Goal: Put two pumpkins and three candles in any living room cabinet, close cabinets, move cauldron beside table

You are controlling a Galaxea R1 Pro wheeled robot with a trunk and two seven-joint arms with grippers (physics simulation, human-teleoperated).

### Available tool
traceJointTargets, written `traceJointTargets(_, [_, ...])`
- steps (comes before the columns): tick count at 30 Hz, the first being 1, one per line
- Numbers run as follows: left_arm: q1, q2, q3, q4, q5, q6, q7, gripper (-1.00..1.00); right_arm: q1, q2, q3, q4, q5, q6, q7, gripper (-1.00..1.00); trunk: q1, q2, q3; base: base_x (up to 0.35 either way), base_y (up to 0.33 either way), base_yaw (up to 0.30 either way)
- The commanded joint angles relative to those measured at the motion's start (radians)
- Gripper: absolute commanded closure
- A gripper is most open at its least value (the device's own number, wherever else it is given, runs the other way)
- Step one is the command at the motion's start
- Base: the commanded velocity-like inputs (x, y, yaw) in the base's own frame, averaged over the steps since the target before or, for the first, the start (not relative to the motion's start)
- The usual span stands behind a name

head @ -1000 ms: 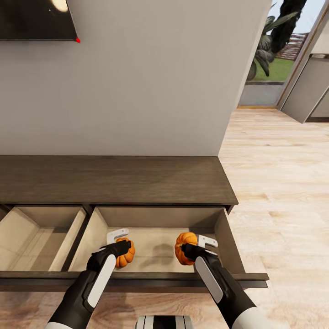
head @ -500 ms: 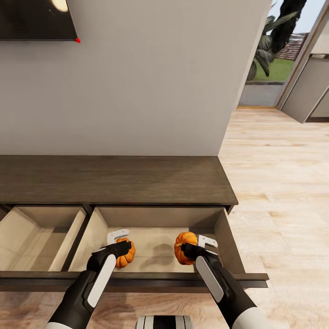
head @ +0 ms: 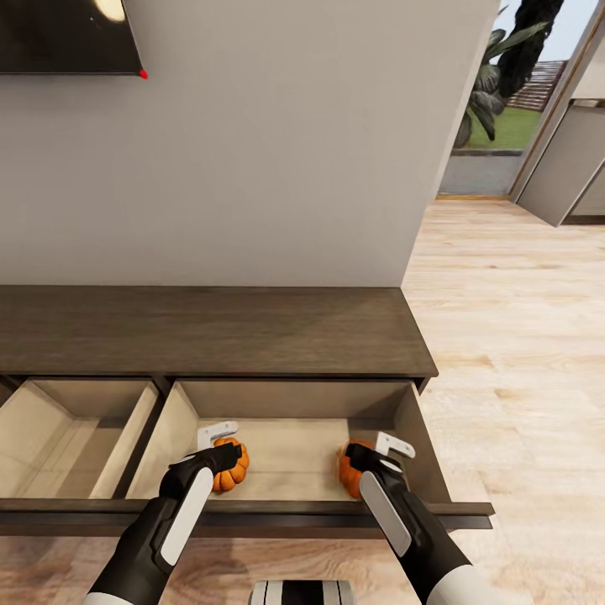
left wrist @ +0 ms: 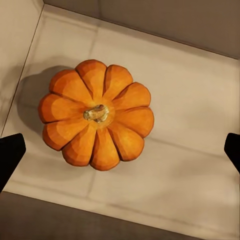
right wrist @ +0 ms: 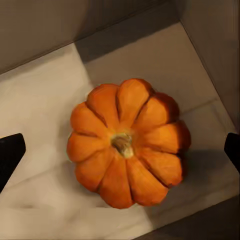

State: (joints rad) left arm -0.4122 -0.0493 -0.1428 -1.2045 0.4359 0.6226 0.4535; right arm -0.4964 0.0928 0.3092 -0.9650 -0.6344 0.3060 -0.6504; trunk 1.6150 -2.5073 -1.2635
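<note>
Two orange ribbed pumpkins lie on the pale floor of the open right drawer [head: 290, 458] of the dark-brown cabinet [head: 210, 332]. The left pumpkin [head: 233, 472] [left wrist: 96, 114] rests under my left gripper [head: 220, 447], which is open, its black fingertips [left wrist: 10, 156] wide apart on either side. Near the drawer's right wall, the right pumpkin [head: 348, 472] [right wrist: 127, 142] sits below my right gripper [head: 378, 452]. That gripper is open too, with its fingertips [right wrist: 10, 152] well clear of the pumpkin. No candles, cauldron or table are in view.
A second drawer [head: 71, 437] stands open to the left. The pulled-out drawer front [head: 252, 508] runs across just ahead of my base [head: 302, 592]. A dark screen [head: 67, 34] hangs on the wall. Wood floor [head: 521, 336] stretches to the right toward a glass door [head: 504, 109].
My right gripper has opened and its pumpkin has dropped to the drawer floor, slightly to the right. The left arm and left pumpkin have not moved.
</note>
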Motion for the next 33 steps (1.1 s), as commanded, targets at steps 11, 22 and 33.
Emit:
traceJointTargets(11, [0.000, -0.001, -0.004, -0.001, 0.023, 0.002, 0.010, -1.00, -0.001, -0.001, 0.002, 0.000, -0.011, 0.009, -0.010, -1.00, 0.000, 0.000, -0.001, 0.000, 0.000, 0.000])
traceJointTargets(22, [0.000, 0.000, 0.000, -0.002, 0.025, 0.003, 0.010, -1.00, -0.001, -0.001, 0.003, -0.009, -0.011, 0.016, 0.011, -1.00, -0.002, 0.001, 0.015, 0.000, 0.000, 0.000])
traceJointTargets(33, [0.000, 0.000, 0.013, -0.048, 0.026, 0.097, 0.009, -1.00, -0.001, -0.001, 0.004, -0.015, -0.011, 0.021, 0.034, -1.00, -0.007, 0.003, 0.057, 0.000, 0.000, 0.000])
